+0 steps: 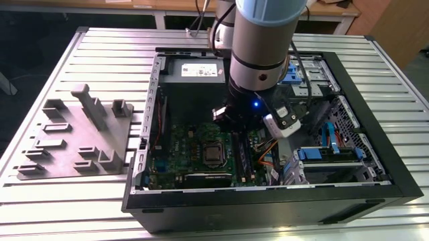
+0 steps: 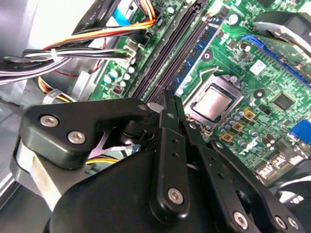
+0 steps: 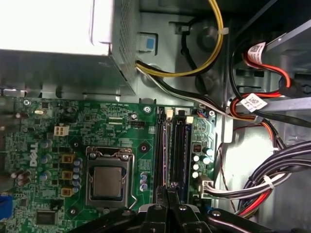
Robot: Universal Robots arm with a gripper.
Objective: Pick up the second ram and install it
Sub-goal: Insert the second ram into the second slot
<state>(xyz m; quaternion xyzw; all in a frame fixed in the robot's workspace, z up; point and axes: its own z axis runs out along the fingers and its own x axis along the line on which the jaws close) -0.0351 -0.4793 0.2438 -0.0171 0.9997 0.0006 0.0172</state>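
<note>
My gripper is down inside the open computer case, over the green motherboard. Its two black fingers are pressed together, shut, with nothing visible between them. In the first wrist view the gripper hangs over the near end of the long black memory slots. A thin dark stick, the second ram, stands on edge in the slot right under the fingertips. It also runs away from the fingertips as the second ram. Whether the tips touch it I cannot tell. The arm's wrist hides the gripper from outside.
A grey power supply box sits beyond the board. The CPU socket lies beside the slots. Cable bundles crowd the slots' other side. Blue-tabbed drive cages fill the exterior view's right. A grey parts fixture lies on the table.
</note>
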